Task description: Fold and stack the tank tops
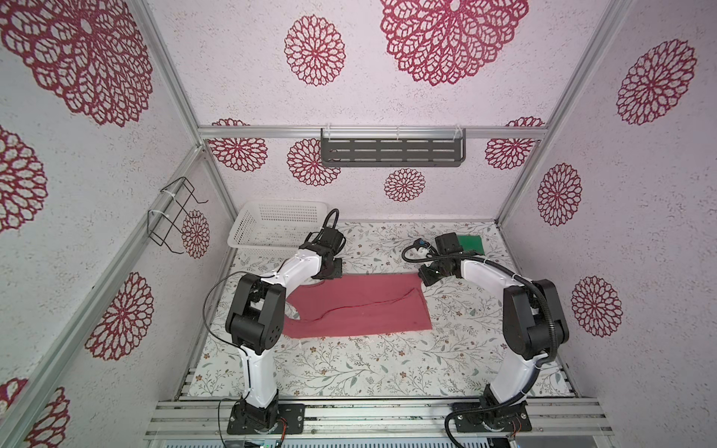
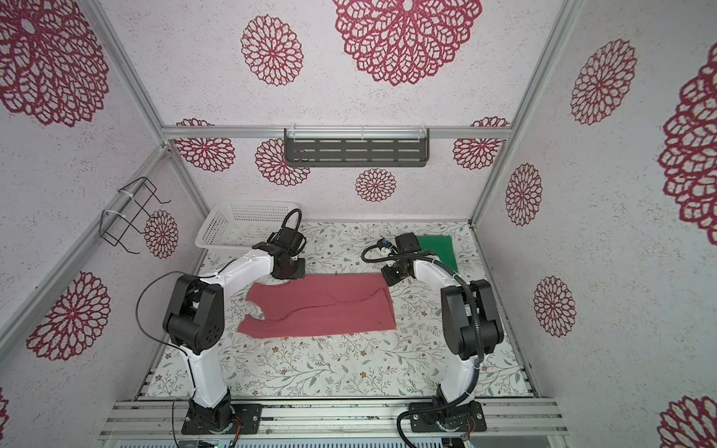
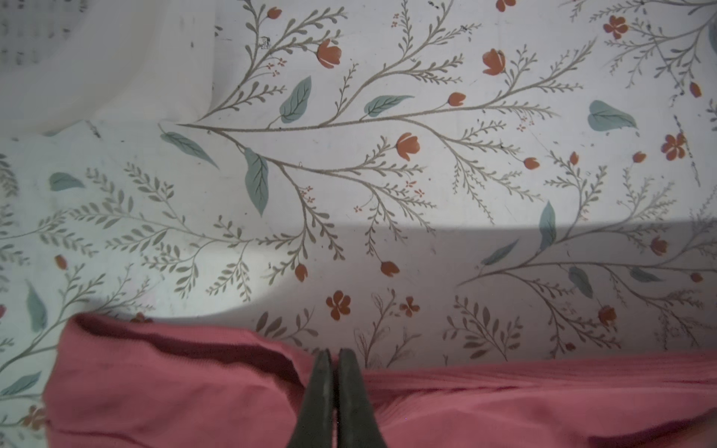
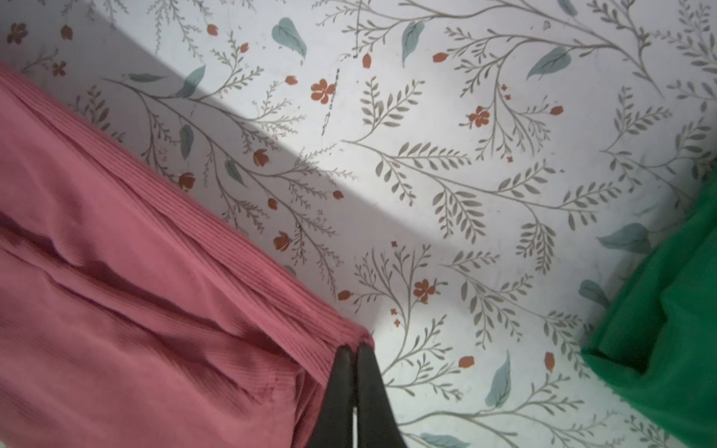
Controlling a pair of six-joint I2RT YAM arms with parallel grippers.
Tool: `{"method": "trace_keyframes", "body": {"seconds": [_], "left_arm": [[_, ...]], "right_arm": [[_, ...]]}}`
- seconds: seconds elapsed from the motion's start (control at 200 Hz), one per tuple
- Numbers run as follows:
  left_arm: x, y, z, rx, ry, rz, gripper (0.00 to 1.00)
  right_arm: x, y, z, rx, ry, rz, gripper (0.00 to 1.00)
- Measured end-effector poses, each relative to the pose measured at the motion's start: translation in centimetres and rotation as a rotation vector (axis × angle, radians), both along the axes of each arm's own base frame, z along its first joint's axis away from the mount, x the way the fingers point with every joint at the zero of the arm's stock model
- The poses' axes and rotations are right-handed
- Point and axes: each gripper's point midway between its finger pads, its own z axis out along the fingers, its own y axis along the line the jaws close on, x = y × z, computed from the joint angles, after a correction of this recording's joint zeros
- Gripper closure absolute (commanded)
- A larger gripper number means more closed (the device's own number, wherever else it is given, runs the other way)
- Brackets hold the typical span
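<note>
1. Centre of worktop [image 1: 349, 364]: the rose-red tank top [image 1: 361, 306], flat.
2. Pinching its far edge — the left end effector [image 3: 333, 355]; its far-right corner, the right end effector [image 4: 354, 349]; both closed.
3. Far right: the green tank top [image 1: 471, 244], folded.

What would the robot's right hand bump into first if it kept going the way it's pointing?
Probably the flower-printed table cover. The right hand is shut on the corner of the rose-red knit tank top, and only bare cover lies ahead. The folded bright green tank top sits off to the side.
</note>
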Motion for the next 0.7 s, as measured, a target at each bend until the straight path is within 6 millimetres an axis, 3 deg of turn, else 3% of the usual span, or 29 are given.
{"method": "trace_keyframes", "body": {"seconds": [0.22,0.696], "left_arm": [[-2.9,0.2,1.0,0.031,-0.053,0.039,1.0],[-11.7,1.8,-2.0,0.028,-0.064,0.188,1.0]], "right_arm": [[-2.7,-0.4,0.3,-0.013,-0.032,0.006,1.0],[-9.1,-0.1,0.5,-0.019,-0.073,0.015,1.0]]}}
